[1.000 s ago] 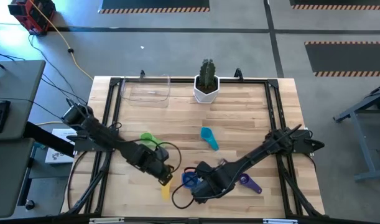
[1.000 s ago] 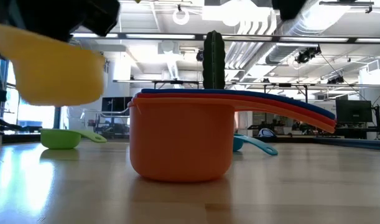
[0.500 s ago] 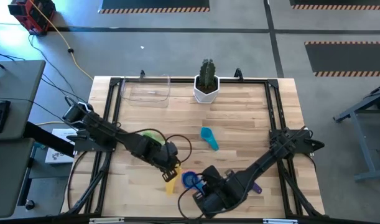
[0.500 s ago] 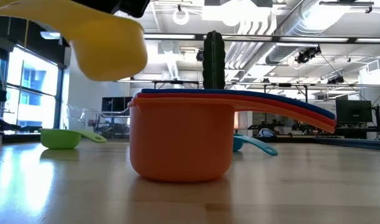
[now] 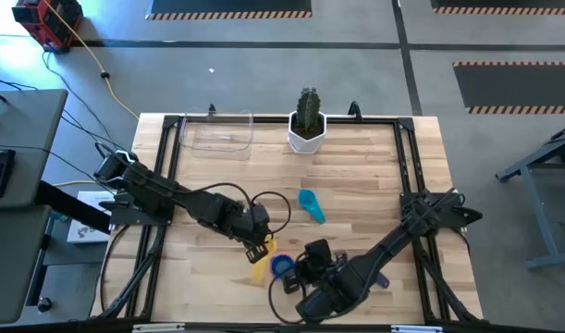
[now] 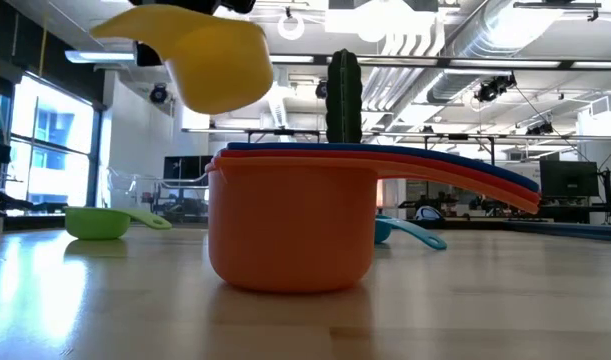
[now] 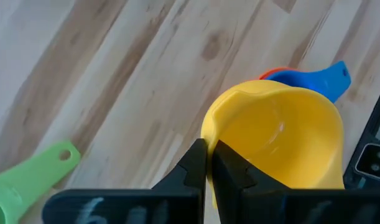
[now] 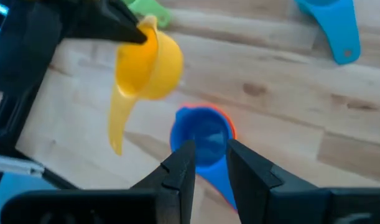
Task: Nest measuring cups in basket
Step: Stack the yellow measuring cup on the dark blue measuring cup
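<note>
The left gripper (image 7: 208,163) is closed tight on the rim of the yellow measuring cup (image 7: 283,140) and holds it in the air, tilted, with the handle sticking out sideways toward the near table edge. Just beside this gripper, a little lower and toward the near table edge, stands the stack of nested cups: the orange cup (image 6: 290,225) is the outer one, the red cup (image 6: 435,165) sits inside it, and the blue cup (image 8: 201,137) is the innermost one, with nothing in its bowl. The right gripper (image 8: 208,163) hovers over the handles of this stack with its fingers a narrow way apart, and no cup is between them. The green cup (image 7: 25,180) lies on the wood behind the left gripper, and the teal cup (image 5: 310,205) lies beyond both grippers, toward the cactus pot (image 5: 307,129). The purple cup (image 5: 379,276) is partly under the right arm. The clear basket (image 5: 217,134) stands well apart at the far edge of the table, beside the cactus pot, and I see no cup inside it.
</note>
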Controlling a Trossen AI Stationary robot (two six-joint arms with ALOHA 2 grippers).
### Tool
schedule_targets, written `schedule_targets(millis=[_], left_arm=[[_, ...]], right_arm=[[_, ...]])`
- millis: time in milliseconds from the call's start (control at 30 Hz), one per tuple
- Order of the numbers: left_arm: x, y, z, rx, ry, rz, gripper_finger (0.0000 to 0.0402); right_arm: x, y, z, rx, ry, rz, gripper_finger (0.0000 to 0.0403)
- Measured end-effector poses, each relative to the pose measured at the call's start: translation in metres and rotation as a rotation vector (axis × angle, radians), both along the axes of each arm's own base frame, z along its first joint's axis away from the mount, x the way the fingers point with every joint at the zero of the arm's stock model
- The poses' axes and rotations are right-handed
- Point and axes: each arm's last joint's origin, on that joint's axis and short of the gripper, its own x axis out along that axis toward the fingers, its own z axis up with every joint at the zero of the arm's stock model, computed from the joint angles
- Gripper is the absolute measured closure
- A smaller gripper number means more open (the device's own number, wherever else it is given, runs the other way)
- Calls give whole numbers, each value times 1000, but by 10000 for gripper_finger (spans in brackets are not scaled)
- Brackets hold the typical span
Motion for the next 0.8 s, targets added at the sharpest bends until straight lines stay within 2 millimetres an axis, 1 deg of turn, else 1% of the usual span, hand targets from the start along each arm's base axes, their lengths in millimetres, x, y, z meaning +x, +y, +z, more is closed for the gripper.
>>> schedule_targets(millis=[367, 533, 800], left_arm=[[6, 1, 13, 108, -90, -11, 398], [10, 0, 18, 124, -141, -28, 398], [14, -3, 20, 114, -192, -23, 398]], right_arm=[[24, -29, 1, -7, -1, -9, 267], [34, -37, 2, -11, -19, 11, 263], [39, -49, 1, -25, -2, 4, 263]])
